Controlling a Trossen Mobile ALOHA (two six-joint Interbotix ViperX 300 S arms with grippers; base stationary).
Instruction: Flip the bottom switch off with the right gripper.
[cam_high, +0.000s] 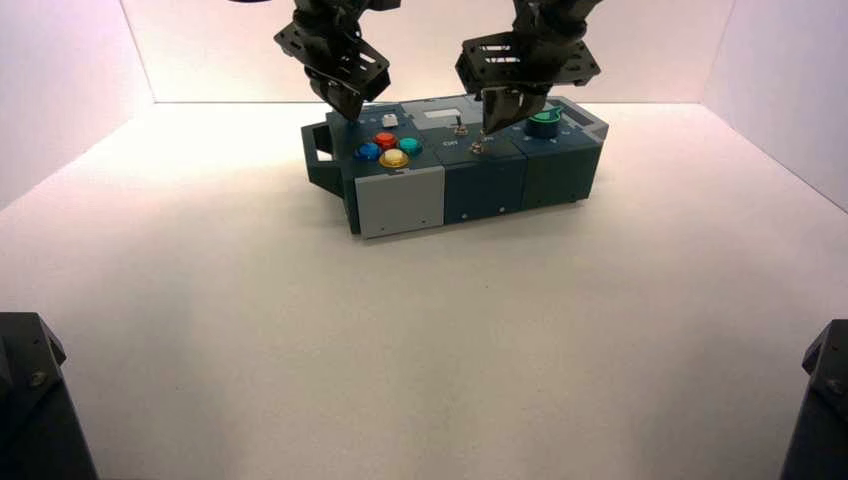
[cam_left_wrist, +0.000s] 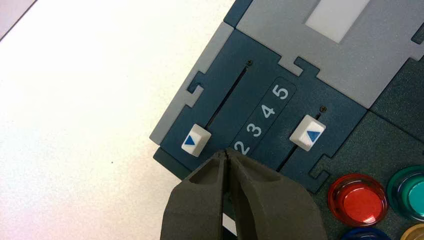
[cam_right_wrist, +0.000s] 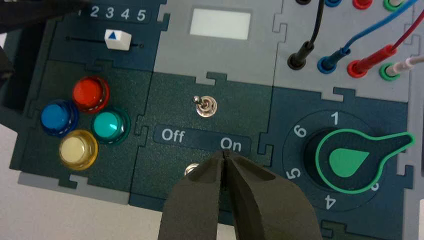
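The bottom switch (cam_right_wrist: 190, 169) shows only as a sliver of silvery collar beside my right gripper's finger; its lever is hidden. It sits below the white "Off On" lettering (cam_right_wrist: 202, 140). In the high view it is a small stub (cam_high: 477, 148) on the box's middle panel. My right gripper (cam_right_wrist: 225, 154) is shut and empty, its tips just under "On", beside the switch on its On side. In the high view the right gripper (cam_high: 497, 122) hangs just above the panel. My left gripper (cam_left_wrist: 227, 152) is shut and empty over the slider panel (cam_high: 350, 105).
A taller upright toggle (cam_right_wrist: 205, 106) stands above the lettering. Red (cam_right_wrist: 90, 93), blue, teal and yellow buttons lie toward the Off side, a green knob (cam_right_wrist: 350, 161) and plugged wires (cam_right_wrist: 325, 62) on the other. Two white sliders (cam_left_wrist: 195, 140) (cam_left_wrist: 307, 132) lie under the left gripper.
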